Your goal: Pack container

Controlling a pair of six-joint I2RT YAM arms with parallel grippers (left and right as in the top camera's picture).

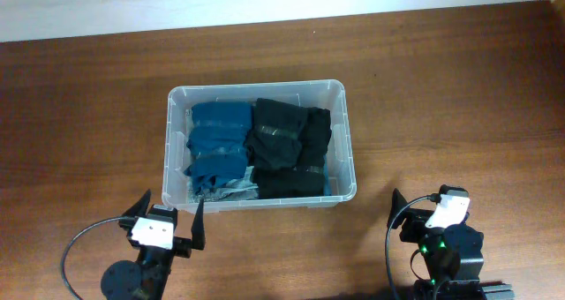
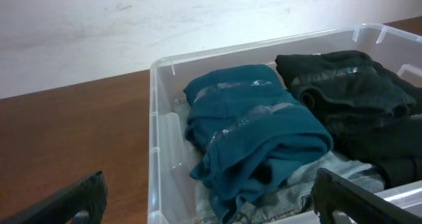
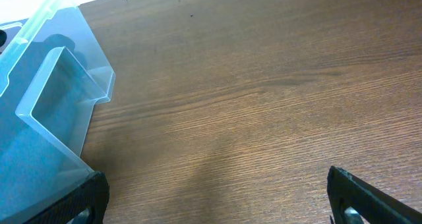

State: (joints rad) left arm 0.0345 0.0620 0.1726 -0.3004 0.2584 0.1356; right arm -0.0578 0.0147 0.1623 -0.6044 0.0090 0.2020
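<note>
The clear plastic container (image 1: 173,132) stands in the middle of the wooden table. It holds folded teal clothes (image 1: 218,137) on its left side, folded black clothes (image 1: 291,150) on its right, and a grey patterned garment (image 1: 231,191) at the front. In the left wrist view the container (image 2: 160,158) shows close up with the teal clothes (image 2: 257,132) and black clothes (image 2: 349,92) inside. My left gripper (image 1: 168,221) is open and empty just in front of the container's front left corner. My right gripper (image 1: 417,210) is open and empty, right of the container's front right corner (image 3: 59,112).
The bare wooden table (image 1: 459,97) surrounds the container. A pale wall (image 2: 165,26) runs along the far table edge. Black cables loop beside each arm base at the front edge.
</note>
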